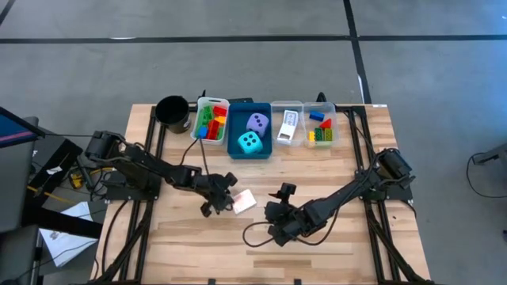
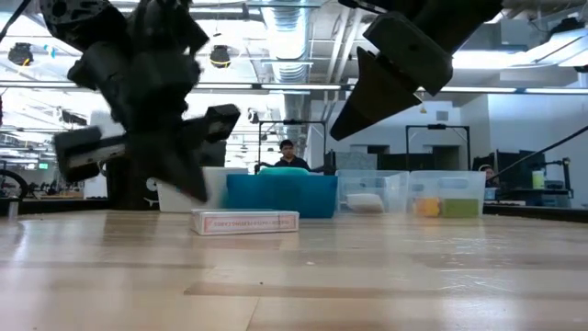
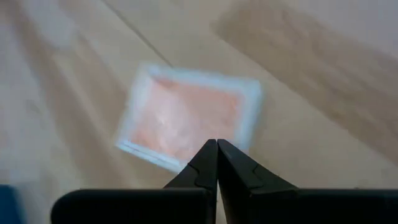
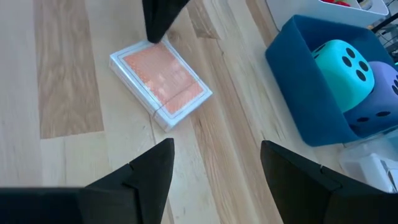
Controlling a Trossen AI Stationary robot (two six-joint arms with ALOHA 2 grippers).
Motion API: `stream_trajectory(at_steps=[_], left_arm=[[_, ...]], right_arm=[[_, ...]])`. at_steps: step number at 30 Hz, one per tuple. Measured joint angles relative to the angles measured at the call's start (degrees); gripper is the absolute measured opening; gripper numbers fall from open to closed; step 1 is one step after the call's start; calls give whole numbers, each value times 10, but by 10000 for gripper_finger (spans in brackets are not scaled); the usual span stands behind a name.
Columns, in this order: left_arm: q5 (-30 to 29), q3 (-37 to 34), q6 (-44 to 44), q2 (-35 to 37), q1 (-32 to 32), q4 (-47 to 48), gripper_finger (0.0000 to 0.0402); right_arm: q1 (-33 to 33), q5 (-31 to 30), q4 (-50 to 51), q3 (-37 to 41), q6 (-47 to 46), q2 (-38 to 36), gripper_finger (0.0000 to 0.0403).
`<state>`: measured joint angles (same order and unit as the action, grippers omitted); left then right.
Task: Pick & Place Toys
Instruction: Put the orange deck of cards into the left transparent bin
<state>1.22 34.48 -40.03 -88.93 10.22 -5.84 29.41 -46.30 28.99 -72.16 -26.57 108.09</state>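
Note:
A card pack with an orange face lies flat on the wooden table, between my two grippers; it also shows in the low view. My left gripper is shut, its tips at the pack's edge on the left side. My right gripper hovers open to the right of the pack, clear of it. A cyan die and a lavender die sit in the blue tray. My left gripper's shut fingertips stand at one edge of the card pack, slanting down from the table's left. Whether they touch the pack cannot be told. The pack lies flat on the table.
Along the far edge stand a black cup, a white tray with bricks, the blue tray, a clear tray holding a white device with a dark display and a clear tray with bricks. A person sits in the room behind.

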Motion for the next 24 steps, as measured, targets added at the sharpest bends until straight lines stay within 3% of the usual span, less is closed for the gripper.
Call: stream_trajectory(at_steps=[8,11,15,19,24], left_arm=[[3,2,97,112,13,-55,0],[3,2,209,165,20,-57,0],[6,3,445,212,31,-56,0],[-3,3,617,204,57,-60,0],[-128,3,715,117,122,-122,0]], right_arm=[[3,-1,-31,0,35,0,234],[5,3,-46,0,79,0,234],[3,30,-71,0,120,0,234],[-3,42,-89,0,121,0,234],[-3,42,-89,0,101,0,234]])
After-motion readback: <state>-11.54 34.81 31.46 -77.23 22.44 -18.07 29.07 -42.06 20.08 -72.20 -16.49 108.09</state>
